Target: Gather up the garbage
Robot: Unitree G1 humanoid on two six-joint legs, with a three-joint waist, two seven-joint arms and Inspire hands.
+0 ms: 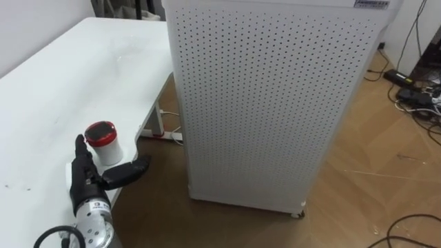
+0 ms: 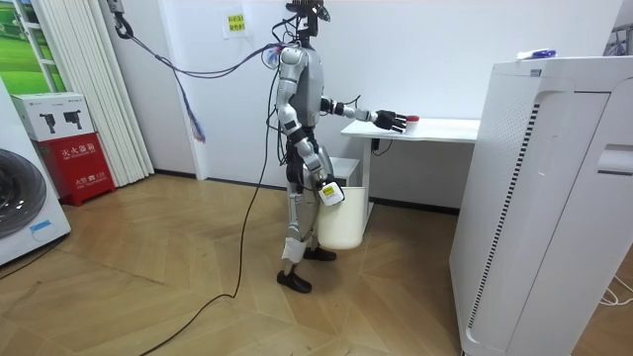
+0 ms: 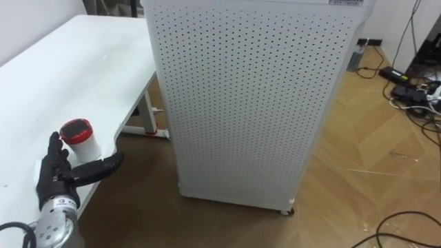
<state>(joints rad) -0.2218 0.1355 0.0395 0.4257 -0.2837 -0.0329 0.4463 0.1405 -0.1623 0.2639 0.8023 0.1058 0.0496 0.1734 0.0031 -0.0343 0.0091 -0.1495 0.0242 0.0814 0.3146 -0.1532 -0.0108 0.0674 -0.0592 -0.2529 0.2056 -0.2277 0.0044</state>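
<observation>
You see a white table (image 1: 69, 69) at the eye views' left. A tall perforated white cabinet (image 1: 269, 103) stands just beside its end on the wooden floor (image 1: 372, 172). Beyond the cabinet lie a power strip (image 1: 402, 77) and loose cables (image 1: 420, 114). In the room view, at the left, a washing machine (image 2: 20, 203) stands near a red box (image 2: 77, 166).

bright, even indoor light; soft shadows

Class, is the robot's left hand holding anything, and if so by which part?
Nothing is held: the left hand is open beside the red-lidded cup on the table, fingers not curled round it.
</observation>
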